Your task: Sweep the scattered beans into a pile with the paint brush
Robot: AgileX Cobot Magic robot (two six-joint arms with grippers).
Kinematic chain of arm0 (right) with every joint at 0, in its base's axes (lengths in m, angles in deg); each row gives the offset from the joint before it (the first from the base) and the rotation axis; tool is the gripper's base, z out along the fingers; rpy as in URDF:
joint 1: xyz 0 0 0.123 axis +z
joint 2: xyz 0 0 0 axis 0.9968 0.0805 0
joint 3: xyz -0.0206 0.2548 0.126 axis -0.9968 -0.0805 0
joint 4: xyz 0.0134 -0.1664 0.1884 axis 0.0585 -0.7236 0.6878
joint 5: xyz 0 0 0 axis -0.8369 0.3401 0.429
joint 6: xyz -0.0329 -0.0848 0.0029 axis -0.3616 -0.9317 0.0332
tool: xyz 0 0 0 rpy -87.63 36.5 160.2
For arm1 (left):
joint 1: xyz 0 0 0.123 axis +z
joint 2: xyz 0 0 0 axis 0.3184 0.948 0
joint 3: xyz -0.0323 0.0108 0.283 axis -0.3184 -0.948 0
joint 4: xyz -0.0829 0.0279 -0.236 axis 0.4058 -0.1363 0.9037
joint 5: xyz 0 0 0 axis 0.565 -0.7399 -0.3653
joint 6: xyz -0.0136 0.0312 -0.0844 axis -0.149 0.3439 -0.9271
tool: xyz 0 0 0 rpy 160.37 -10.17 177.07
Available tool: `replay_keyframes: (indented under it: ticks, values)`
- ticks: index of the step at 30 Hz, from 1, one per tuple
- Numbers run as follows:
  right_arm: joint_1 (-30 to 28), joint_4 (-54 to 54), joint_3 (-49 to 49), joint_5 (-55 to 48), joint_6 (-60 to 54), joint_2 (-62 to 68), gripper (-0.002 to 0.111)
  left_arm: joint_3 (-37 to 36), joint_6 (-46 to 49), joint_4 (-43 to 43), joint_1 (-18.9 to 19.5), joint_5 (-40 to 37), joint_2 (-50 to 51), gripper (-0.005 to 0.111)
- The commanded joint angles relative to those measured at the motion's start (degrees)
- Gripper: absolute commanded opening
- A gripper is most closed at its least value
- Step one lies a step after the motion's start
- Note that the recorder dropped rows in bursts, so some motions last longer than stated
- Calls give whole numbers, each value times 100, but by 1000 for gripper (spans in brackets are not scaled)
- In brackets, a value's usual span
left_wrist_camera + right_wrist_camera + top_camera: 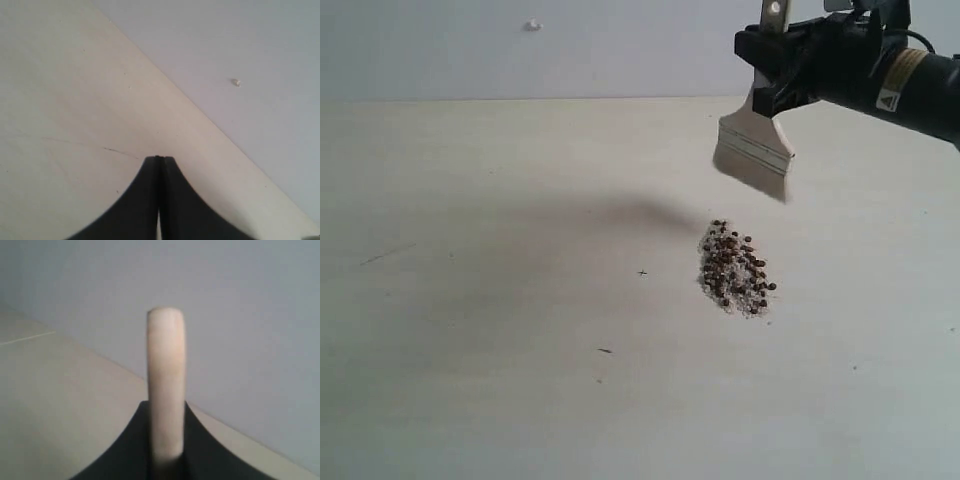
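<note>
A: Any writing to read?
B: Only a yellow warning-triangle sticker (888,100) on the right arm (930,90). Its print is too small to make out.
A: And the paint brush (756,150)?
B: The right jaws pinch its cream handle. It has a silver ferrule and pale bristles, lifted clear of the counter (500,300), near the beans (733,268).
A: How do they lie?
B: Tiny, reddish-brown, in one tight heap on the counter with whitish grains mixed in.
A: Left jaws?
B: Pressed together, holding nothing.

Robot lab bench, likely: plain pale table (470,320), blank white wall (570,55), black robot arm (920,85).
</note>
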Motion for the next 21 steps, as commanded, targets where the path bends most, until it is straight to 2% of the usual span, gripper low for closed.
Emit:
replay_keyframes:
  ticks: [1,5,12,15,21]
  values:
    - [-381,-1003,693,899,850,636,0,-14,37,30,-11,4,-37,0]
    - [-594,-1738,1532,1470,1599,1302,0,-14,37,30,-11,4,-37,0]
    - [-623,-3769,3329,1470,3411,2173,0,-14,37,30,-11,4,-37,0]
    - [-623,-3885,3631,1470,3687,2324,0,-14,37,30,-11,4,-37,0]
    - [-623,-3452,3643,1470,3410,2509,0,-14,37,30,-11,4,-37,0]
